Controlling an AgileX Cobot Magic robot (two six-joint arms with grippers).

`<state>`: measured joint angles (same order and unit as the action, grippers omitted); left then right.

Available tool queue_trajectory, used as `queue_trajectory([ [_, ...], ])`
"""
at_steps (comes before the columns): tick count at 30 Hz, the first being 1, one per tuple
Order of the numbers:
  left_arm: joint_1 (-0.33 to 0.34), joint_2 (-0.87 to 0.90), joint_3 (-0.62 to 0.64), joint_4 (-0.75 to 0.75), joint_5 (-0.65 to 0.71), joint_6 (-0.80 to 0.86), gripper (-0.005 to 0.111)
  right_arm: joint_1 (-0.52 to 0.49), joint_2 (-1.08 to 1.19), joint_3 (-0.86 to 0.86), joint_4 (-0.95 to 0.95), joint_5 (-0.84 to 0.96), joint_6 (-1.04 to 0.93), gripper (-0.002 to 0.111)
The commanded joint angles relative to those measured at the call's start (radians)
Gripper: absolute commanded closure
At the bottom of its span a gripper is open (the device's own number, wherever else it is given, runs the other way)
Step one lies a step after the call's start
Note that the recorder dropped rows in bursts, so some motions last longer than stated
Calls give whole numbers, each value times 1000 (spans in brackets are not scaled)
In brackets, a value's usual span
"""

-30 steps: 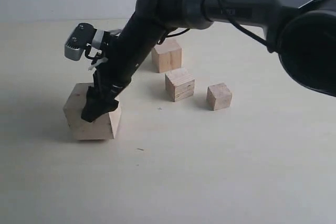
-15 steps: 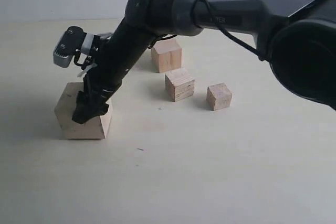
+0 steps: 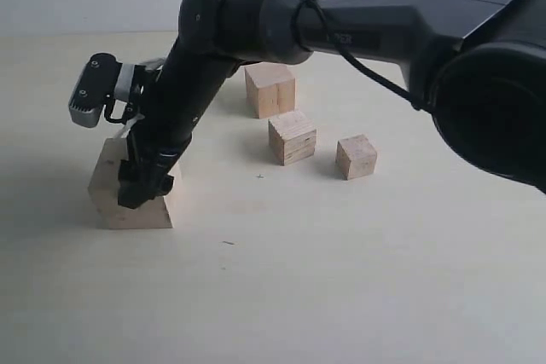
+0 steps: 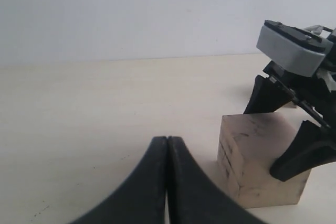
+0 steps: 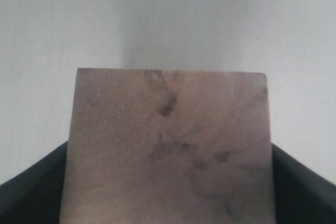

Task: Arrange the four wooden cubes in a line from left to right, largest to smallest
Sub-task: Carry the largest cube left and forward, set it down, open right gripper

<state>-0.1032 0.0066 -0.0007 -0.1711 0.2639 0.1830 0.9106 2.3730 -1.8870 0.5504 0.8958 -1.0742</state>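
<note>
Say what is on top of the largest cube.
Nothing rests there: the right end effector grips the largest cube by its sides, its dark-marked top bare. The arm hides part.

the largest cube (image 5: pixel 168 145) is raw, unvarnished pale wood, matt and faintly grainy, smudged with dark marks. the far cube (image 3: pixel 271 89), the middle cube (image 3: pixel 293 136) and the smallest cube (image 3: pixel 357 157) show the same dry bare wood, the middle one with thin layer lines on its side. the table (image 3: pixel 341 279) is smooth, matt cream, while the right gripper (image 3: pixel 143 183) and left gripper (image 4: pixel 167 142) look like matt black plastic, the arm shell (image 3: pixel 384 23) is dark with a soft sheen, and the camera housing (image 3: pixel 88 95) is dull grey.
</note>
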Motion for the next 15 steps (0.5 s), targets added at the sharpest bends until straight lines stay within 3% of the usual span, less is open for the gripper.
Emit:
queue_trajectory([
  [1, 2, -7, 1, -9, -3, -3, 107, 1, 17, 15, -169, 136, 96, 33],
  [8, 2, -7, 1, -9, -3, -3, 107, 1, 13, 15, -192, 93, 170, 30],
  [11, 2, -7, 1, -9, -3, -3, 107, 2, 6, 15, -192, 84, 188, 18],
  [13, 2, -7, 1, -9, -3, -3, 107, 2, -20, 15, -191, 84, 223, 3],
  [15, 2, -7, 1, -9, -3, -3, 107, 2, -77, 15, -191, 84, 230, 3],
])
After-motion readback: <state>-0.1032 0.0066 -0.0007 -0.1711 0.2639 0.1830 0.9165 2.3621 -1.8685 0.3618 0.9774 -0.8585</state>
